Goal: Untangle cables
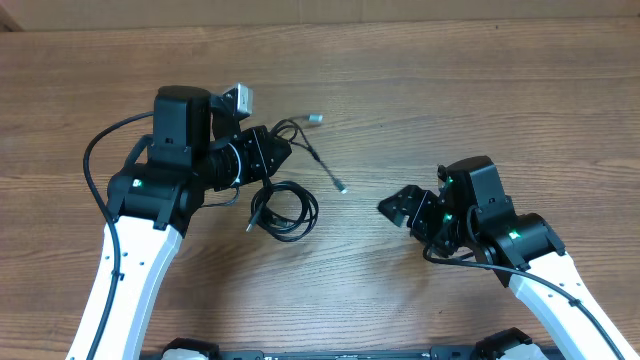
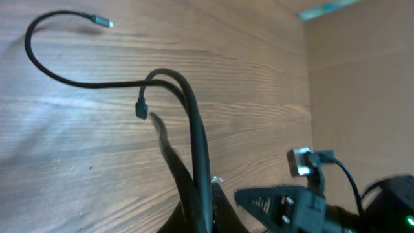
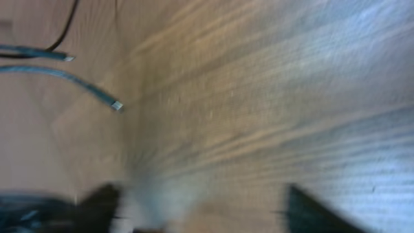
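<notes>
Left claw (image 1: 279, 150): closed on the cables (image 1: 290, 205), pinching a bunch of strands at its tip.
Right claw (image 1: 400, 207): open, its fingers (image 3: 103, 194) spread wide with only bare bench (image 1: 500, 80) between them.
Cables: left of the bench's middle. A loose coil lies just beside the left claw on its near side, and strands run from the coil into the grip.
Loose ends: 3 show in the overhead view. 1 silver-tipped end (image 1: 315, 119) lies toward the back of the bench. A 2nd silver tip (image 1: 342, 188) lies between the 2 claws.
Black plug (image 2: 141, 109): close beside the held strands in the left wrist view.
Gap: the right claw is well apart from the cables, touching none.
Right wrist view: blurred, with 2 cable tips at upper left.
</notes>
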Controlling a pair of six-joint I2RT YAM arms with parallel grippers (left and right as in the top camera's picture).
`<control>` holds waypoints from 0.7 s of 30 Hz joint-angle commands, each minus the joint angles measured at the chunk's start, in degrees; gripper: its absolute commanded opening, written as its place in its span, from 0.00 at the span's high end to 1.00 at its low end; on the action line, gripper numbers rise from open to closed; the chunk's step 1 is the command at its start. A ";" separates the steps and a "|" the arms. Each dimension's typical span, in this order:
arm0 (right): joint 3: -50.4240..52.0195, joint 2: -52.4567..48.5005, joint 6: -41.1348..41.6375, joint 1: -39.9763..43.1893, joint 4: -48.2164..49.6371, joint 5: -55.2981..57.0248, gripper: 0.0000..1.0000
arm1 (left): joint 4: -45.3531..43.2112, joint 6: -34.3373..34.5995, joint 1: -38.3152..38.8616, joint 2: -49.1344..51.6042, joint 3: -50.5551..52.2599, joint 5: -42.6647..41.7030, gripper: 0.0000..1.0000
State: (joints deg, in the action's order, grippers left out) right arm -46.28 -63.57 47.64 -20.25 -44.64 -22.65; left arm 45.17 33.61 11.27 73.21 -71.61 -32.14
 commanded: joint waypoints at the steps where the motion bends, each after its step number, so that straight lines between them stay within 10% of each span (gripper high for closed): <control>1: -0.17 0.76 -0.17 0.00 -1.14 -3.56 0.00 | 0.70 2.62 0.44 1.42 -0.50 0.61 0.96; 7: -0.17 0.72 -0.17 0.02 -1.33 -3.56 0.00 | 1.86 -8.50 0.31 0.76 -0.50 -6.32 0.96; 21: -0.17 0.72 -0.17 0.00 -1.33 -3.54 0.00 | 16.13 -10.49 0.33 -1.36 -0.50 10.51 0.96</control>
State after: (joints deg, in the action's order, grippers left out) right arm -46.28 -63.57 47.75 -20.25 -46.13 -25.71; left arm 60.51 24.62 11.25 72.99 -71.61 -23.59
